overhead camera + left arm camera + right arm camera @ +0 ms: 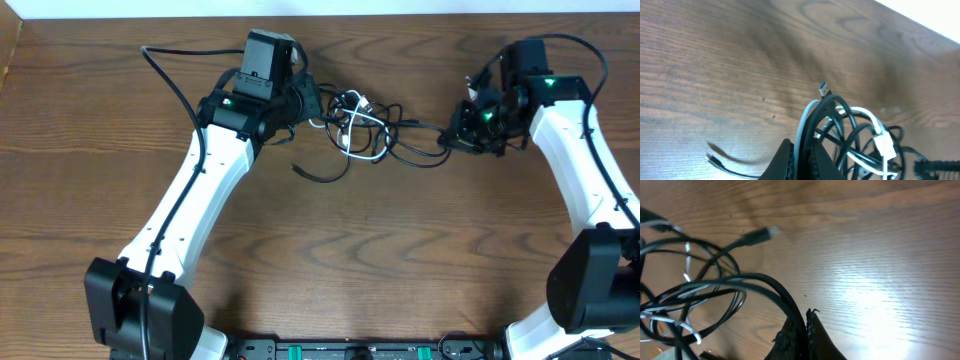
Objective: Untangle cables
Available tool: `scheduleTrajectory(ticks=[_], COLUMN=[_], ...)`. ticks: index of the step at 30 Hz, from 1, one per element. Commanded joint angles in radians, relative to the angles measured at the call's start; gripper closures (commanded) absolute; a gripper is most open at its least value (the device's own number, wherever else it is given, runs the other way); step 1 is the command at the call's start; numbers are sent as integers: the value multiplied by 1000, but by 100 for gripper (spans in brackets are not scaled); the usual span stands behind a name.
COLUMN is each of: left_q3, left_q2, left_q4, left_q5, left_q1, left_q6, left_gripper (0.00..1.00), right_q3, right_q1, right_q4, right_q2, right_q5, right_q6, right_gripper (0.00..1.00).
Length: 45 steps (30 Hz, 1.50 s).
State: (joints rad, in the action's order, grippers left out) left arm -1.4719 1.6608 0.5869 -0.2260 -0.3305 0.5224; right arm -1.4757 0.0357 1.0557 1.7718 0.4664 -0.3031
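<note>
The cables (365, 125) form a loose tangle of thin black cords and one white cord at the table's far middle. My left gripper (308, 100) is at the tangle's left side, shut on a white and a black strand (805, 145); a blue-tipped plug (824, 90) sticks up above the clump. My right gripper (462, 125) is at the tangle's right end, shut on a thick black strand (785, 300). A loose black plug (760, 234) lies beyond the loops in the right wrist view. A free cord end (300, 170) trails toward the front.
The wooden table (380, 260) spans the view. A thicker black wire (165, 70) runs from the left arm at the far left. The arm bases (140, 310) stand at the front corners.
</note>
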Motion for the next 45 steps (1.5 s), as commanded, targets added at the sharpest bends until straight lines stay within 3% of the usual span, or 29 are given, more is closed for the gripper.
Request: scheduleTrajectory(ticks=[1, 9, 14, 24, 29, 34, 38, 39, 41, 43, 45], left_q3=[-18, -18, -18, -17, -17, -17, -17, -17, -17, -17, -17], left_q2=[-5, 8, 11, 21, 21, 21, 21, 21, 21, 21, 21], left_q4=[39, 149, 241, 296, 295, 290, 271, 266, 248, 226, 214], left_q5=[138, 224, 443, 584, 578, 441, 275, 233, 123, -2, -74], left_q1=[38, 38, 39, 40, 40, 39, 39, 39, 39, 39, 39], left_q6=[-78, -134, -134, -134, -133, -133, -134, -135, -167, -212, -233], left_gripper=[92, 92, 92, 92, 92, 92, 92, 92, 92, 92, 92], right_q3=[4, 4, 4, 4, 4, 4, 4, 4, 4, 4, 4], right_q1=[-55, -61, -95, -217, -293, -338, -335, -335, -335, -335, -335], right_q4=[23, 57, 91, 136, 150, 121, 118, 118, 118, 118, 119], right_q2=[-12, -12, -12, -12, -12, -12, -12, -12, -12, -12, -12], right_q5=[-180, -397, -556, -642, -625, -376, -263, -245, -201, -154, -118], right_q6=[51, 57, 6, -121, -122, 37, 115, 126, 164, 201, 226], right_gripper=[99, 99, 99, 99, 99, 95, 82, 73, 44, 27, 21])
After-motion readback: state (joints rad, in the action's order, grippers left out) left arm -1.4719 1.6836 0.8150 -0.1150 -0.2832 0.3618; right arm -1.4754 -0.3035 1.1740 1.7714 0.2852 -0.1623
